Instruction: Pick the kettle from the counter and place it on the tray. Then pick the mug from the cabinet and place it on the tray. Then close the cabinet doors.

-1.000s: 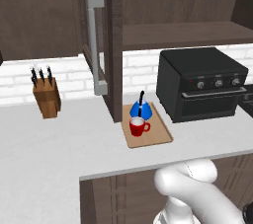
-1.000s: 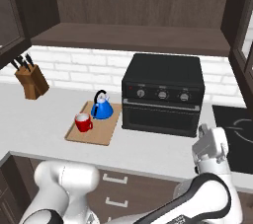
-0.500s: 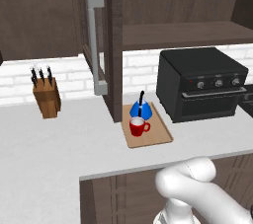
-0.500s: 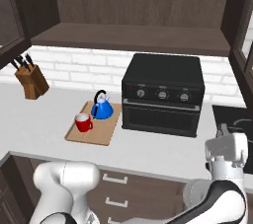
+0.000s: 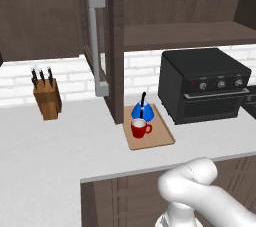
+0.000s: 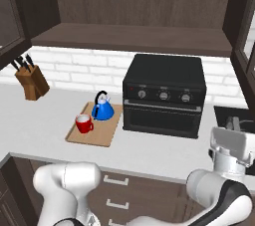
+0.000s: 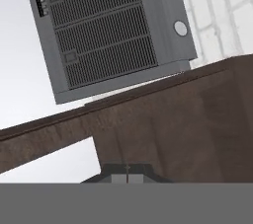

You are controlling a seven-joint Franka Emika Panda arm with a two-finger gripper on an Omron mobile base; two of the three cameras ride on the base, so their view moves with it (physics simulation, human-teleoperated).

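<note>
The blue kettle (image 5: 141,111) (image 6: 102,108) and the red mug (image 5: 140,128) (image 6: 83,123) both stand on the tan wooden tray (image 5: 161,135) (image 6: 104,134), which lies on the pale counter (image 5: 60,151) (image 6: 35,115). The kettle is behind the mug. The cabinet (image 5: 190,6) (image 6: 134,1) stands open above, with a bare shelf (image 6: 129,38). Its left door (image 5: 100,46) swings out toward me. My gripper (image 6: 233,122) (image 7: 127,172) is low at the far right, well away from the tray. It is shut with nothing between its fingertips.
A black toaster oven (image 5: 205,86) (image 6: 164,95) sits right of the tray. A wooden knife block (image 5: 47,98) (image 6: 31,80) stands at the left by the brick wall. The right cabinet door (image 6: 244,26) hangs open above my hand. A dark cooktop (image 6: 234,115) lies at the far right.
My hand has moved to the right and slightly up at the counter's right end. Kettle, mug, tray and doors have not moved.
</note>
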